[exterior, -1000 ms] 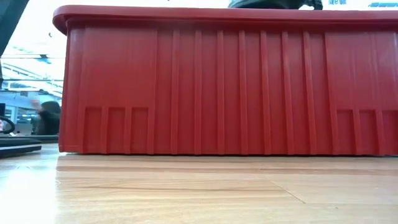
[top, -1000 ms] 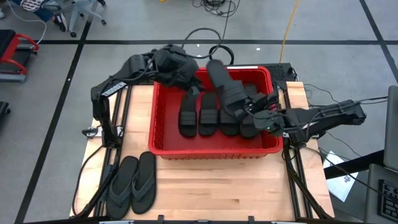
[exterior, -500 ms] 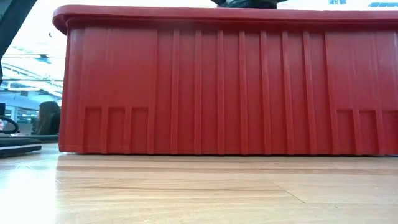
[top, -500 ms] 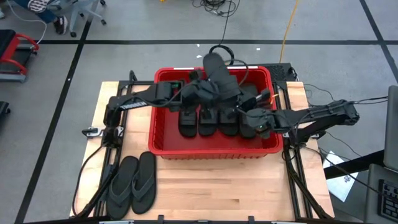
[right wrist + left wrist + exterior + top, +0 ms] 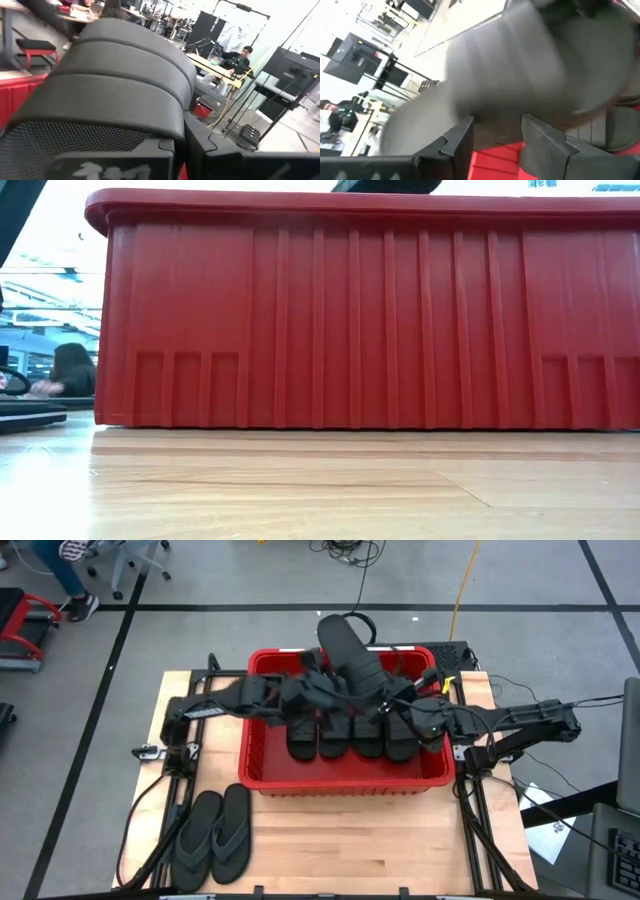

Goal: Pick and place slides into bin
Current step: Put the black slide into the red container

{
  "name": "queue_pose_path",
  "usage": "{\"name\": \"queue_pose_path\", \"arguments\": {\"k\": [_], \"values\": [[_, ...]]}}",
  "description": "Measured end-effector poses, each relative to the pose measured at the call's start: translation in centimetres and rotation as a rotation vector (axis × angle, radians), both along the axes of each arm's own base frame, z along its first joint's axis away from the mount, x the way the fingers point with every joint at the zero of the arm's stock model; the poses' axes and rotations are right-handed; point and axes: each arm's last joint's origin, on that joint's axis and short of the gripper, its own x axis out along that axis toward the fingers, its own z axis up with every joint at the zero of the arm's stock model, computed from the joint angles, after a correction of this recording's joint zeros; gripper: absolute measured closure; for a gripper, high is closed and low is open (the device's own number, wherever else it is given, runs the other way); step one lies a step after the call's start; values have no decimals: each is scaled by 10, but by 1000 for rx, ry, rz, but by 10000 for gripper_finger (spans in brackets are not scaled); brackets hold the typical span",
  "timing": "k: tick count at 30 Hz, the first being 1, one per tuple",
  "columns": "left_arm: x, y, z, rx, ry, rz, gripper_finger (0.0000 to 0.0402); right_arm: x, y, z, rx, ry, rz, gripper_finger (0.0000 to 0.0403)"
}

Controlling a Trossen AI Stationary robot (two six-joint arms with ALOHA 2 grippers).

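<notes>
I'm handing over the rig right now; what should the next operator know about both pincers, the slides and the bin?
Left pincer: over the bin, part open and empty, beside a band-strap slide that juts over the far rim.
Right pincer: shut, high over the bin, gripping that slide.
Done: four slides lie abreast in the bin.
Left: lower the held slide; two thong slides wait on the table.

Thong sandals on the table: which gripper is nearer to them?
Left. The left gripper is over the bin, on the thong sandals' side; the right gripper is over the bin too, farther from them.
</notes>
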Motion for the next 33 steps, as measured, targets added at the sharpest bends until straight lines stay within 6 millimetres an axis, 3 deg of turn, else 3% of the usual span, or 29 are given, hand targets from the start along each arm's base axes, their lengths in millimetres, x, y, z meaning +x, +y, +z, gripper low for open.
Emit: {"name": "queue_pose_path", "arguments": {"k": [4,8,13,16,33], "values": [[-21,17,20,-62,-96,42,227,1,2,-5,1,32,32,400],[-39,42,33,-351,-203,-118,227,4,3,-5,5,51,132,400],[-53,61,31,-560,-162,-212,227,4,3,-3,-23,74,118,399],[-58,61,28,-614,-113,-244,227,1,2,-1,-35,84,116,399],[-44,68,21,-646,-103,-412,228,2,4,6,-30,20,193,399]]}}
